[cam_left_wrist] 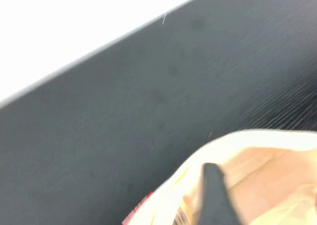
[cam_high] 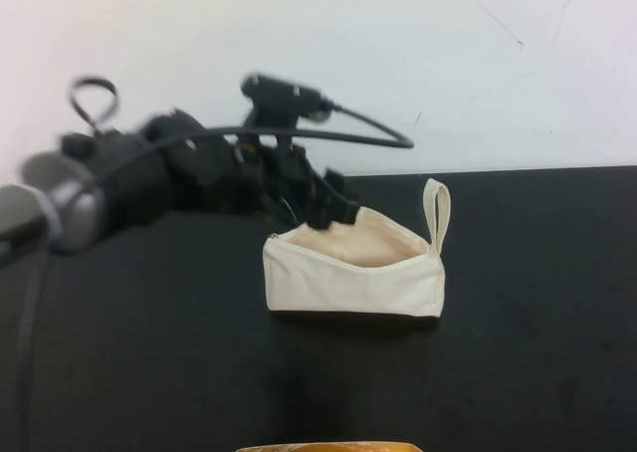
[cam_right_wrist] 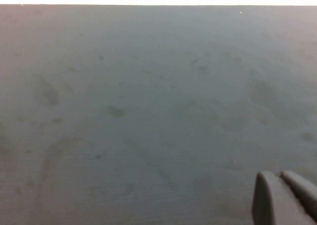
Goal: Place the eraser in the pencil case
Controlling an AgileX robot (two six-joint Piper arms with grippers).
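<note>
The cream-white pencil case (cam_high: 353, 273) stands on the black table with its zip mouth open upward and its loop strap (cam_high: 437, 211) sticking up at the right end. My left gripper (cam_high: 328, 208) reaches in from the left and sits at the left end of the open mouth. In the left wrist view the pale beige lining (cam_left_wrist: 267, 170) lies right below the gripper. The eraser is not clearly visible; a blurred yellowish patch with a red edge (cam_left_wrist: 148, 207) shows at the pouch rim. My right gripper (cam_right_wrist: 277, 178) is shut and empty above bare table, outside the high view.
The black table top (cam_high: 139, 342) stretches around the pouch, with a white wall behind it. An orange-yellow edge (cam_high: 328, 447) shows at the bottom of the high view. A black cable (cam_high: 368, 133) arcs above the left arm.
</note>
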